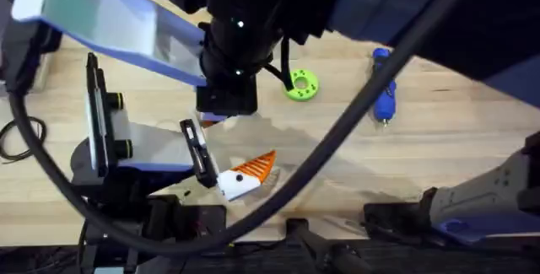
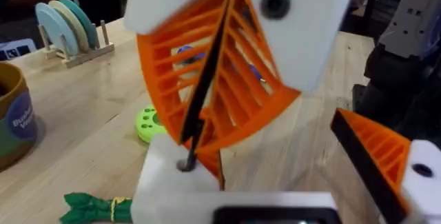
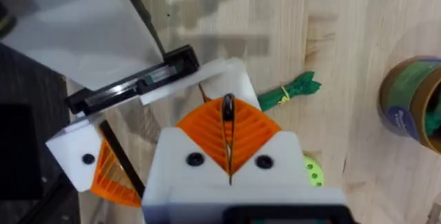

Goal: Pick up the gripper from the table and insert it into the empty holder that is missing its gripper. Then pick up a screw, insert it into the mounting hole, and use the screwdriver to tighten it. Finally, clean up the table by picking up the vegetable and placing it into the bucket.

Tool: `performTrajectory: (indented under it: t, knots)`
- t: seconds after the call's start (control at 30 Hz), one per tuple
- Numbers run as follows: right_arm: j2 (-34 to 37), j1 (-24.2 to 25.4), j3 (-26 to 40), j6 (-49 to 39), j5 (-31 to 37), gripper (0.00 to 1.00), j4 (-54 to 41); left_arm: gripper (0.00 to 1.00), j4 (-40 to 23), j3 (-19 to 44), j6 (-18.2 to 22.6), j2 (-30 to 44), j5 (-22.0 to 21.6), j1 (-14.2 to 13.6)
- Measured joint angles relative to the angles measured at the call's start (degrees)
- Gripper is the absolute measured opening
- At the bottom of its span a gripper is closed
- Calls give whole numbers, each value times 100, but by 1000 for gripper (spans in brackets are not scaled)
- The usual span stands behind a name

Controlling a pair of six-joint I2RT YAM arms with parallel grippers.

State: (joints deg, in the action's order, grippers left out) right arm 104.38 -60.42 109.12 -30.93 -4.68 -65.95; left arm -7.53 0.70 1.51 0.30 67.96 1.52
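A green ring-shaped disc lies on the bare wooden table near the upper middle of the overhead view. In the left wrist view, a small wooden rack stands at the upper left, holding pale green and blue plates upright, and the disc sits left of centre.
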Motion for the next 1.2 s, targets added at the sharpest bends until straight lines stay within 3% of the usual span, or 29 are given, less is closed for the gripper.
performTrajectory:
  t: [1.2]
  knots:
    - [188, -18, 94, 3, -7, 6, 126, 986, -11, 1, -159, 2, 7, 0]
